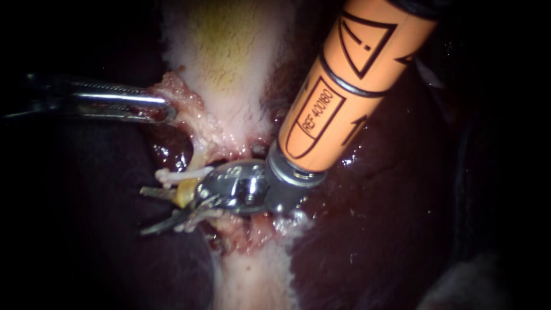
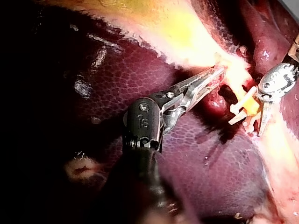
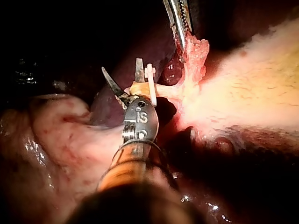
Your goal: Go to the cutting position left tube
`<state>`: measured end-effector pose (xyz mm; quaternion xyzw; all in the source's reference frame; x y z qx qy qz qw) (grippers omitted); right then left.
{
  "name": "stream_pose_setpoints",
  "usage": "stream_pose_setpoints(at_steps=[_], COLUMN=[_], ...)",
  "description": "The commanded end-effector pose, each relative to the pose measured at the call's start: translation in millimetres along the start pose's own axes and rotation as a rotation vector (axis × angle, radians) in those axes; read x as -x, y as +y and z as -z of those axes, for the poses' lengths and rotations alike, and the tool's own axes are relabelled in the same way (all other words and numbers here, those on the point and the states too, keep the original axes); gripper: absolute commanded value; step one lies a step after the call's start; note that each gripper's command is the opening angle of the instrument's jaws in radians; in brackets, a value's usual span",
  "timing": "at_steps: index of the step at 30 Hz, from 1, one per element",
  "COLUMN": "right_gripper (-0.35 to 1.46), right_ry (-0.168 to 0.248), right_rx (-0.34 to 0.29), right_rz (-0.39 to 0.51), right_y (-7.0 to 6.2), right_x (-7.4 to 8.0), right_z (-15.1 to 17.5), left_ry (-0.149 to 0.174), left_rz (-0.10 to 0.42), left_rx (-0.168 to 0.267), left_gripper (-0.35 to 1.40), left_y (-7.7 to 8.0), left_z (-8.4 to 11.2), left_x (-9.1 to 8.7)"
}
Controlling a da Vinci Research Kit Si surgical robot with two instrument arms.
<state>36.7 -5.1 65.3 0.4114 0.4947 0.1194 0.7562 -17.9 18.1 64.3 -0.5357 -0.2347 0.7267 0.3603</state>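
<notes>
Blades of the right instrument (image 1: 142, 211) stand apart in a narrow V with nothing pinched between them. They point left from a steel wrist on an orange shaft that enters from the upper right. At the root of that V lies the tube (image 1: 185, 192), a short yellowish stalk touching the far blade. Whether it sits inside the gap or only across it I cannot tell. A white clip (image 1: 178, 175) crosses the tube just on its far side, close beside that blade. From there the tube runs on into ragged pink tissue (image 1: 192, 117) at the narrow end of the pale gallbladder (image 1: 229, 51). The left instrument (image 1: 166, 110) reaches in from the left, its jaws closed on the edge of that tissue, apart from the blades. Dark red liver (image 1: 373, 218) lies on both sides.
</notes>
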Motion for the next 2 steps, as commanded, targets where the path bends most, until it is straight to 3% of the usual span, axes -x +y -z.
stream_pose_setpoints(at_steps=[1,2], right_gripper=[1.28,1.28], right_ry=[0.001,0.001], right_rx=[0.002,0.002], right_rz=[-0.001,-0.001], right_y=[0.0,0.0], right_x=[0.1,0.1], right_z=[0.0,0.0], left_ry=[0.000,0.000], left_rz=[0.000,0.000], left_rx=[0.000,0.000], left_gripper=[-0.35,-0.35], left_y=[0.0,0.0], left_z=[0.0,0.0], left_x=[0.0,0.0])
